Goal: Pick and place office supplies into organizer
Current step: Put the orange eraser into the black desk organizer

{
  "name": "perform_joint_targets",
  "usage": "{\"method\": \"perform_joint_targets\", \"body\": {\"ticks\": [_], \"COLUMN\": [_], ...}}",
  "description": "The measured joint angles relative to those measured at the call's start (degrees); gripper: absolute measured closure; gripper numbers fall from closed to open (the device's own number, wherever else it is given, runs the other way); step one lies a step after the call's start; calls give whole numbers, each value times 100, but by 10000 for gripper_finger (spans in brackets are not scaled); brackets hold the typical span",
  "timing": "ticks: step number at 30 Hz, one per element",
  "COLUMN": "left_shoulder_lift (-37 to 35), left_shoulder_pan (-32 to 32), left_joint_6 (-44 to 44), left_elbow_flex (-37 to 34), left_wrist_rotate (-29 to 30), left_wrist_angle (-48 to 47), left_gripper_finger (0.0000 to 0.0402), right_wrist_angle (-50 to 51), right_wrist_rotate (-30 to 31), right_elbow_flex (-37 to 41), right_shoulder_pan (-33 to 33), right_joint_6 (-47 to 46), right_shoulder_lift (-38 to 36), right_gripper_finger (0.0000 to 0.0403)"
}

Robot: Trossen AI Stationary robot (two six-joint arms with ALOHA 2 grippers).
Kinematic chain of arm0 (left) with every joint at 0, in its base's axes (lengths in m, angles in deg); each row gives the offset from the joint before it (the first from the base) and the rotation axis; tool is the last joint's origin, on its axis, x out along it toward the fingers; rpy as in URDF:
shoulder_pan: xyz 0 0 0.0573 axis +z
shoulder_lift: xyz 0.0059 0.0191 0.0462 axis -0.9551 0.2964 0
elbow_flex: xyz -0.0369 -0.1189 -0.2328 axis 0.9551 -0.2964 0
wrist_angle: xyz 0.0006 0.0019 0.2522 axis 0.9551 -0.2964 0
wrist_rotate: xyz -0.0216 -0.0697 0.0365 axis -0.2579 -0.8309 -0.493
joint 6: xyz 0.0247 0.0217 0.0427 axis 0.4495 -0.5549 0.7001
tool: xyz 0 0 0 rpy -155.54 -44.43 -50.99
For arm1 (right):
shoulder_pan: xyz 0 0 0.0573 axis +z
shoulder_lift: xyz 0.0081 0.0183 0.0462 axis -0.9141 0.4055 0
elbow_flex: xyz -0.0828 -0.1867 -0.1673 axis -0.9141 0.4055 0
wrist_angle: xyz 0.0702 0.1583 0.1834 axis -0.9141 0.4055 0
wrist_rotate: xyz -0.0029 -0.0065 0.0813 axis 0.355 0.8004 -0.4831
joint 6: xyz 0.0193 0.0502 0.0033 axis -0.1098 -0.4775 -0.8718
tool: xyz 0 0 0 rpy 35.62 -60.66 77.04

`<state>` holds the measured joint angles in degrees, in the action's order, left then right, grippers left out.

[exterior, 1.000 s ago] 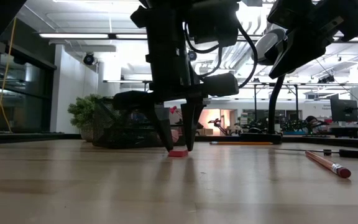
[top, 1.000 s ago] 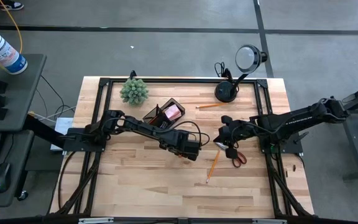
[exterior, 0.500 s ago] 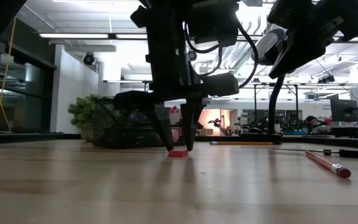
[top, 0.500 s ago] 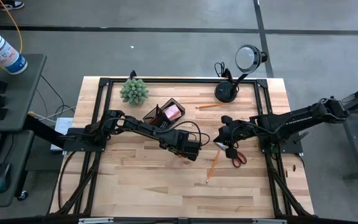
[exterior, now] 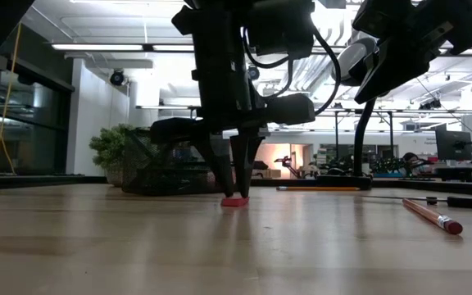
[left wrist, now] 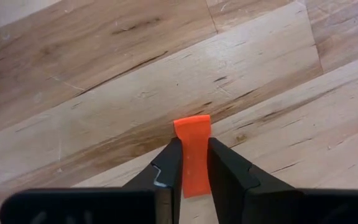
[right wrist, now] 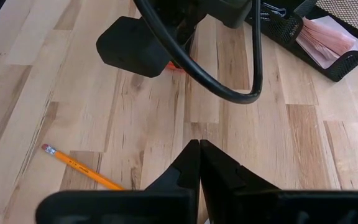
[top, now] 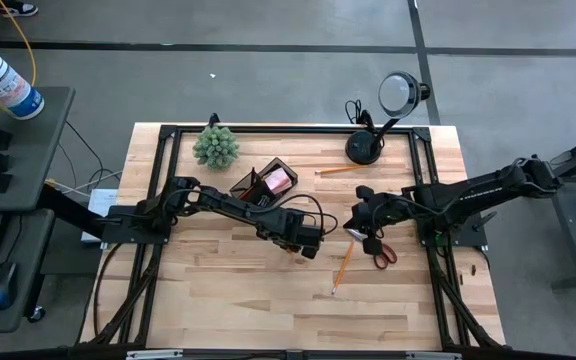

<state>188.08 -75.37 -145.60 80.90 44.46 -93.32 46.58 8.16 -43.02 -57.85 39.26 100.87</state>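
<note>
Wood table (top: 218, 290); left pincer (left wrist: 194, 163) now closed on orange block (left wrist: 192, 153).

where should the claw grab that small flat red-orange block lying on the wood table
Across its two long edges, coming straight down from above: the small flat red-orange block lies flat, too thin for a side approach. The left claw already pinches it that way.

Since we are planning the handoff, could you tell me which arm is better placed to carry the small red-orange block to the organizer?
Left: the left gripper is shut on the small red-orange block, nearer the organizer. The right gripper is empty.
</note>
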Motion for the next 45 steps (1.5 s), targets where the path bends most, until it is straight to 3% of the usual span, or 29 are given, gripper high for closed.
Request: {"method": "perform_joint_targets", "body": {"ticks": [15, 30, 45], "left_shoulder_lift": [0, 11, 118], "left_shoulder_pan": [-2, -2, -4], "left_joint_6": [-1, 0, -2], "left_elbow_flex": [0, 0, 9], "left_wrist_rotate": [-37, -53, -84], "left_wrist_angle": [15, 87, 294], "left_gripper_finger": [341, 264, 259], "right_wrist_angle": [0, -2, -15], "right_wrist_rotate": [0, 2, 44], "right_elbow_flex": [0, 0, 0], "right_shoulder_pan": [0, 0, 0], "right_joint_6": [1, 2, 1], "right_shoulder_lift": [0, 0, 0], "right_gripper_finger": [400, 399, 397]}}
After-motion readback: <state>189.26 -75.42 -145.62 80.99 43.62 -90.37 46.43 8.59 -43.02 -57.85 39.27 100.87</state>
